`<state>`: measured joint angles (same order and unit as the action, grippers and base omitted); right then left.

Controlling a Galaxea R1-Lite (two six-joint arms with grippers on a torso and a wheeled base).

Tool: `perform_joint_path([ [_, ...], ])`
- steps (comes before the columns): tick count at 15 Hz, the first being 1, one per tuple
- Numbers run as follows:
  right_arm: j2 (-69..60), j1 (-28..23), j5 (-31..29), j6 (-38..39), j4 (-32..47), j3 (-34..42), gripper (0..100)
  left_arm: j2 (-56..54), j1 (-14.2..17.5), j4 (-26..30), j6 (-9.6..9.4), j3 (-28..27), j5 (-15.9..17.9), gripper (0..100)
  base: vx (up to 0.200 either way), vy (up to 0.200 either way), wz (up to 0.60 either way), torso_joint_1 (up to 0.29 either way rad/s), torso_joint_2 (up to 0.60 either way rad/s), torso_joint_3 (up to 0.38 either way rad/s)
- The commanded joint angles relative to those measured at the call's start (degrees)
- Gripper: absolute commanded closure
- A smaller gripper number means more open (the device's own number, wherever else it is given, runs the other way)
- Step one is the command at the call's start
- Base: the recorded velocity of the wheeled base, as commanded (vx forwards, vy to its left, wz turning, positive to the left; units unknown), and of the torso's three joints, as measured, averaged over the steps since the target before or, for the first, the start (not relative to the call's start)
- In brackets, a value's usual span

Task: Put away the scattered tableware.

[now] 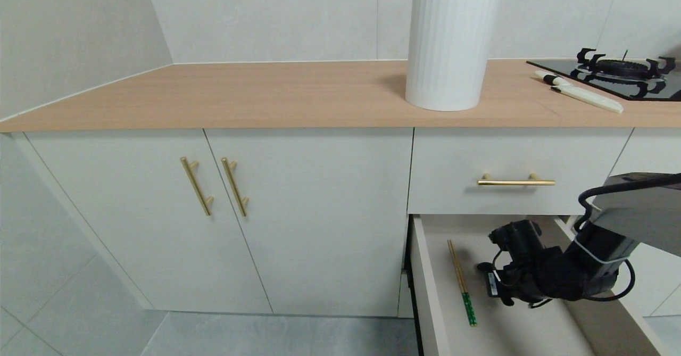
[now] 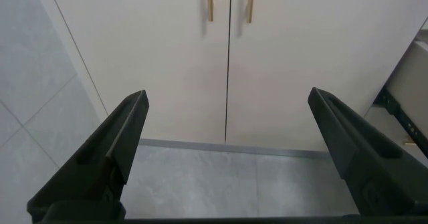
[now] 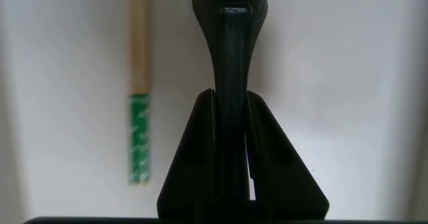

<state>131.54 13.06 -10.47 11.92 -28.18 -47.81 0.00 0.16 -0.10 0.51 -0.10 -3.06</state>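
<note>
In the open lower drawer, under the wooden surface, the right tool hangs low over the drawer floor. It is clenched on a slim black utensil with a rounded end; which kind of utensil it is I cannot tell. I judge that the step in hand is the placing of this piece. The next move calls for lowering it the last bit and releasing it flat on the floor of the drawer, beside what is there and not across it.

The drawer holds a pair of chopsticks with green ends, which lie along its left wall, near the black utensil but apart from it. On the surface stands a tall white ribbed container; what is inside is hidden from me. A knife lies beside the stove, not yet put away, so more work remains.

The left tool is released and holds nothing, in front of the cabinet doors.
</note>
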Motion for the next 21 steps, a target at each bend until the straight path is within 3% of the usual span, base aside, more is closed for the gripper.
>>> perform_joint_path([
  [1,4.9,0.0,-2.1,-0.4,-3.2,-0.2,100,0.0,0.0,0.0,0.02,0.0,0.0,0,0.0,0.0,0.0,0.0,0.0,0.0],
  [14,7.2,-0.4,-2.7,-0.7,-5.7,-1.9,100,0.0,0.0,0.0,0.02,0.0,0.0,0,0.0,0.0,0.0,0.0,0.0,0.0],
  [15,7.2,-0.4,-2.7,-0.7,-5.7,-1.8,0,0.0,0.0,0.0,0.02,0.0,0.0,0,0.0,0.0,0.0,0.0,0.0,0.0],
  [21,6.7,-0.5,-2.7,-0.5,-5.7,-1.8,0,0.0,0.0,0.0,0.02,0.0,0.0,0,0.0,0.0,0.0,0.0,0.0,0.0],
])
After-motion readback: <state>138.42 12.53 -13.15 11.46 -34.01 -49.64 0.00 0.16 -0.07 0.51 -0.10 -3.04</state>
